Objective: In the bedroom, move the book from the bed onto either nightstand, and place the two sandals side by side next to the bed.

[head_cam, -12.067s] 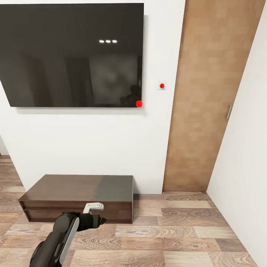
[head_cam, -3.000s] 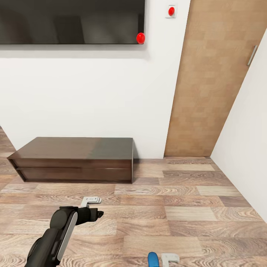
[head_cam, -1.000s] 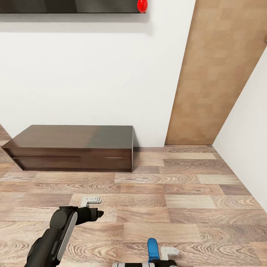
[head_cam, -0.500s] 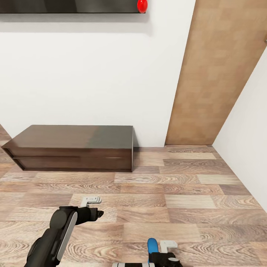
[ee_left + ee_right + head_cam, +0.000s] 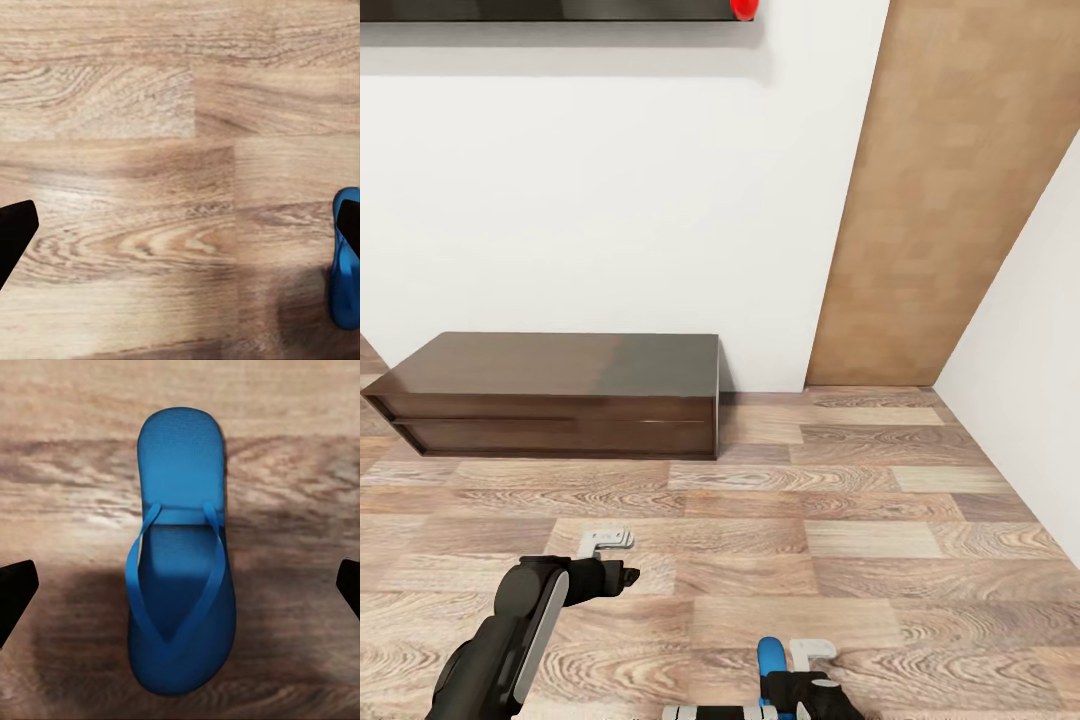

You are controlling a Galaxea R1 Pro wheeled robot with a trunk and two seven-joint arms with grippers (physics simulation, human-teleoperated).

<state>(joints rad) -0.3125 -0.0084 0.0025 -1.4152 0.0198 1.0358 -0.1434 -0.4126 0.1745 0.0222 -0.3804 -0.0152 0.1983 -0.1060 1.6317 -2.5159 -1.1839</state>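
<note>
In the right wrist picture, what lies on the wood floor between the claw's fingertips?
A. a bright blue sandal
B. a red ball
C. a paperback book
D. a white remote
A: a bright blue flat sandal with its toe strap lies centred on the wood-plank floor.

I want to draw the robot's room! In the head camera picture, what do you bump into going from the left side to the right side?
Left gripper → dark TV cabinet, which reaches a little farther right → blue sandal under the right gripper → wooden door → white side wall.
</note>
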